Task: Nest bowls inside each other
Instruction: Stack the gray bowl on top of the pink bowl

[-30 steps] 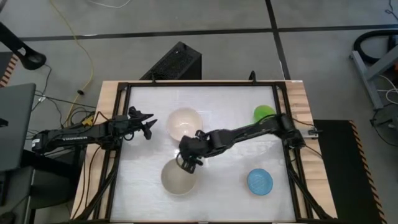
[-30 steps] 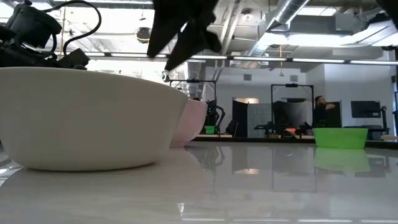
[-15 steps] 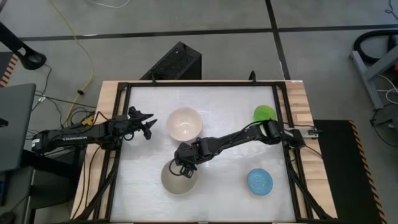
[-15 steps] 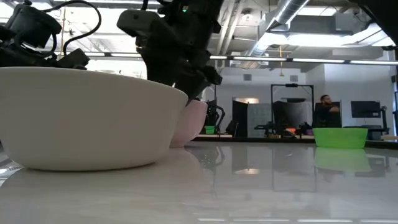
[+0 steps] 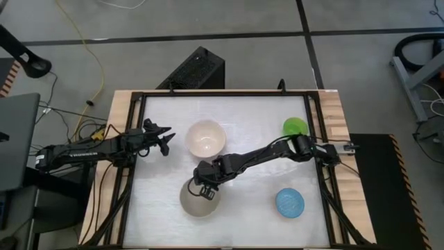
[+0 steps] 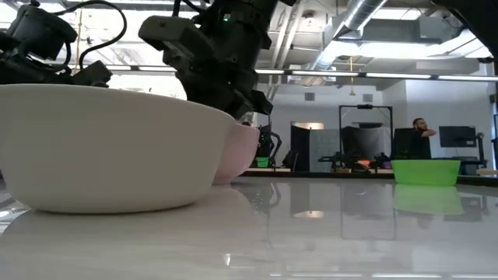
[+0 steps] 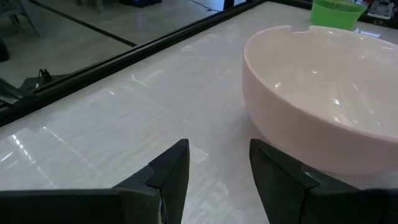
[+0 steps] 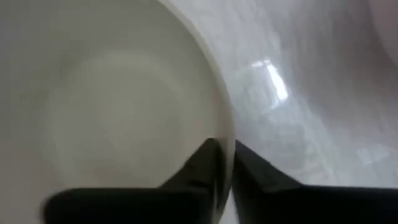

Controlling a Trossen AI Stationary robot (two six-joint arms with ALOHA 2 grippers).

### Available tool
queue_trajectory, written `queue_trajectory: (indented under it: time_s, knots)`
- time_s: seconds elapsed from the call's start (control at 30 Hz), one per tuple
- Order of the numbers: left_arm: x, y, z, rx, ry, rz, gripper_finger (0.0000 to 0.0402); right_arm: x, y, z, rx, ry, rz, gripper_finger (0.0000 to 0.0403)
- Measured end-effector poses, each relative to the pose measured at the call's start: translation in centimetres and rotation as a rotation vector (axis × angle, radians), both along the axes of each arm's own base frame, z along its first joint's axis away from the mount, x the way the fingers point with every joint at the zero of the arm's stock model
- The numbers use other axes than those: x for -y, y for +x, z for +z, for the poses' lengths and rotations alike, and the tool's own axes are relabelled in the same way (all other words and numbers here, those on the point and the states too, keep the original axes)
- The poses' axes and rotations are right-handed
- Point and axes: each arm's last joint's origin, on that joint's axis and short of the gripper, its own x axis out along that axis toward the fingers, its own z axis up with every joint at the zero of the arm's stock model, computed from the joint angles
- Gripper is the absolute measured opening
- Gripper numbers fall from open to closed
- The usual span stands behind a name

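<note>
The grey-beige bowl stands on its base at the table's near middle, and my right gripper is shut on its far rim. The pale pink bowl stands upright behind it. My left gripper waits open just left of the pink bowl, touching nothing. The small green bowl sits at the far right. The blue bowl sits at the near right. In the low view the grey-beige bowl fills the left foreground, with my right gripper over its rim. My right gripper pinches the grey-beige bowl's rim at its far side, one finger inside the bowl and the other outside. The fingers come from above, slanting down from the table's far right. The bowl stands upright on the table.
A black frame runs around the white table top. Bare table lies between the grey-beige bowl and the blue bowl. Beyond the table the low view shows a room with a person far off.
My right gripper has come down and a little toward the table's near left, onto the grey-beige bowl's far rim, and has shut on it. The bowl has stayed in its place.
</note>
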Motion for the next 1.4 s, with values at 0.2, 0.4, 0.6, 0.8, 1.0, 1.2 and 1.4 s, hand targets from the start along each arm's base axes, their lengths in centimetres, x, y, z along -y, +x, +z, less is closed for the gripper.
queue_trajectory:
  time_s: [0.2, 0.4, 0.6, 0.8, 1.0, 1.2, 1.4]
  knots:
    - [0.0, 0.0, 0.0, 0.0, 0.0, 0.0, 0.0158, 0.2, 0.0, 2.3, 0.099, 0.015, 0.055, 0.0022]
    - [0.0, 0.0, 0.0, 0.0, 0.0, 0.0, 0.0158, 2.5, -1.4, 8.4, 0.253, -0.049, 0.065, 0.0007]
    - [0.0, 0.0, 0.0, 0.0, 0.0, 0.0, 0.0158, 7.5, -2.1, 12.2, 0.381, -0.11, -0.041, 0.001]
    - [0.0, 0.0, 0.0, 0.0, 0.0, 0.0, 0.0158, 13.1, -2.0, 11.8, 0.361, -0.102, -0.179, 0.001]
    - [0.0, 0.0, 0.0, 0.0, 0.0, 0.001, 0.0158, 17.0, -3.0, 11.2, 0.272, -0.084, -0.263, 0.001]
    - [0.0, 0.0, 0.0, 0.0, 0.0, 0.001, 0.0158, 18.6, -3.8, 10.1, 0.196, -0.071, -0.299, 0.001]
    - [0.0, 0.0, 0.0, 0.0, 0.0, 0.001, 0.0158, 19.5, -4.1, 7.8, 0.157, -0.049, -0.349, 0.0007]
